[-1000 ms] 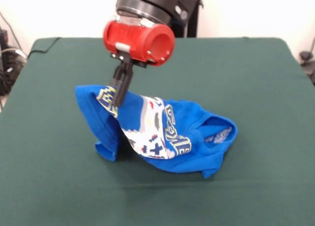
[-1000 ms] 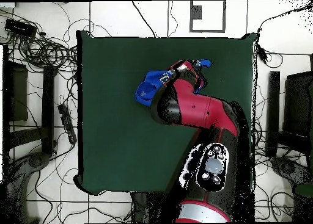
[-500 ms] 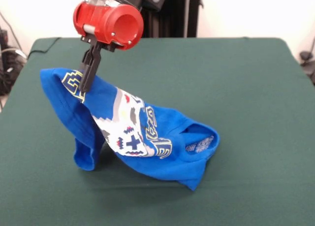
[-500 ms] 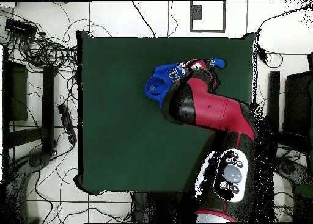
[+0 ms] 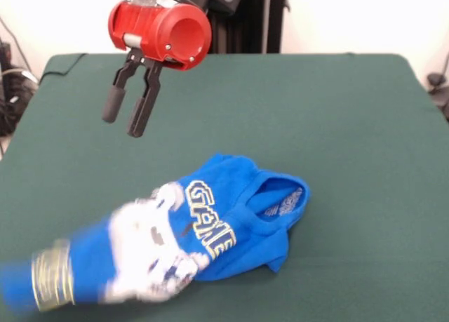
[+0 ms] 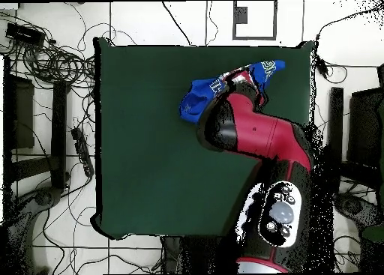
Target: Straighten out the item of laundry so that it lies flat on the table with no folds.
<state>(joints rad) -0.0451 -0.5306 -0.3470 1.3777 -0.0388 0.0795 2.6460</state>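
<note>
Gripper [image 5: 126, 115] hangs in the air with its two black fingers [image 5: 141, 115] spread apart and nothing between them, below the red cylindrical wrist [image 5: 160, 33] of the arm; the fingers point down and touch neither cloth nor table.

T-shirt [image 5: 210, 227], bright blue, lies on the dark green table [image 5: 351, 125] below the gripper and nearer the camera than it in the front view, well apart from the fingertips; its collar end, with the neck opening and a label inside, sits to the picture's right of the gripper; yellow-outlined lettering reading "GAME" shows on the front, just beside the neck opening; the white-grey print runs from the lettering toward the lower-left corner of the front view, and that stretch of cloth is blurred, so its folds there cannot be told; a band of yellow pattern shows near the shirt's far-left end; the shirt is drawn out in a long diagonal strip, still bunched and creased round the collar.

Seen from overhead, the arm [image 6: 255, 137] covers the middle of the shirt [image 6: 196, 100]; blue cloth shows on both sides of the arm's end, one part to the picture's left and a smaller tip to the upper right near the table's edge; the gripper itself is hidden under the arm there.
</note>
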